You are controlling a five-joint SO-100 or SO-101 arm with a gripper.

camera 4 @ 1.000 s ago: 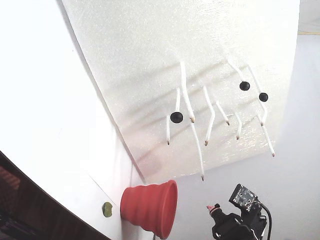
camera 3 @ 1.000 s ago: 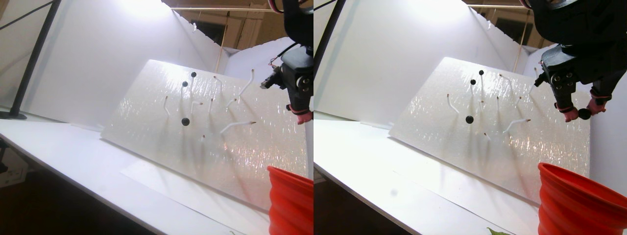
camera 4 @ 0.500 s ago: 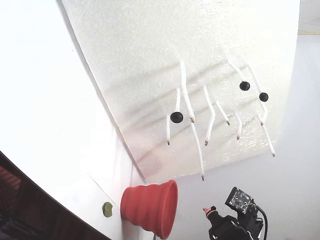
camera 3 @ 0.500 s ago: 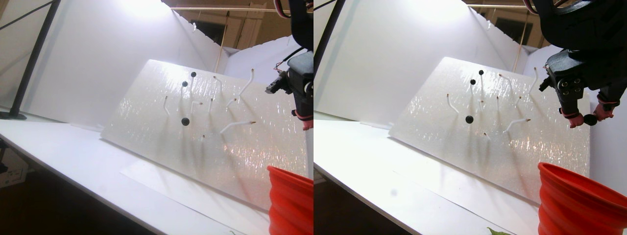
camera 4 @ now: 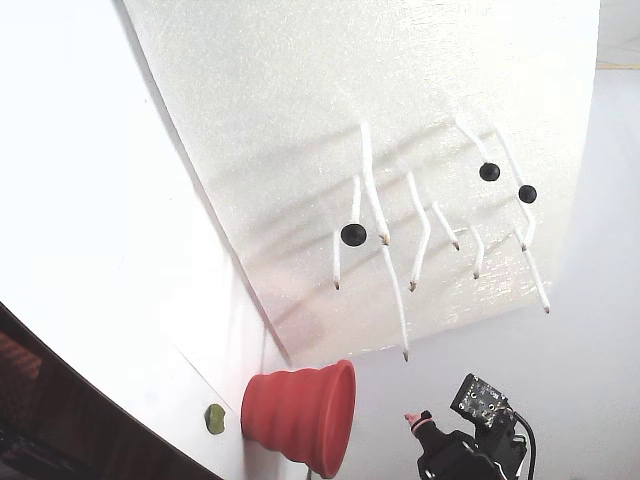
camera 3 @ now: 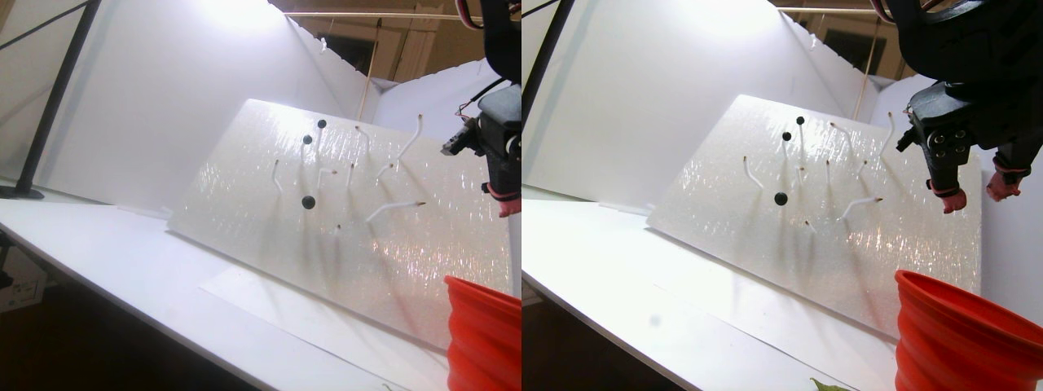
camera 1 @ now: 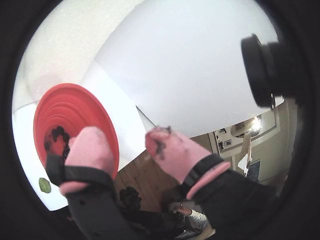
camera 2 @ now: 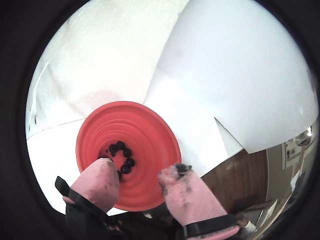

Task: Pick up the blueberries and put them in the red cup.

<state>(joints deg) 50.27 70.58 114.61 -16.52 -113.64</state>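
Note:
The red cup [camera 2: 150, 187] stands below my gripper [camera 2: 140, 175], with several blueberries [camera 2: 121, 156] lying at its bottom. In a wrist view the cup [camera 1: 70, 107] sits to the left, behind the left pink fingertip [camera 1: 90, 145]. My gripper [camera 1: 125, 142] is open and holds nothing; the right pad has dark smears. Three blueberries [camera 4: 353, 234] remain on white stems on the tilted white board [camera 4: 300, 120]; the other stems are bare. In the fixed view the gripper [camera 4: 418, 422] hangs right of the cup [camera 4: 300, 410]. In the stereo pair view it [camera 3: 976, 194] is above the cup [camera 3: 961, 342].
A small yellow-green blob [camera 4: 213, 418] lies on the white table beside the cup, also in a wrist view [camera 1: 45, 185]. The table's edge and wooden floor [camera 1: 150, 175] lie close under the gripper. A black pole [camera 3: 49, 106] stands at the far left.

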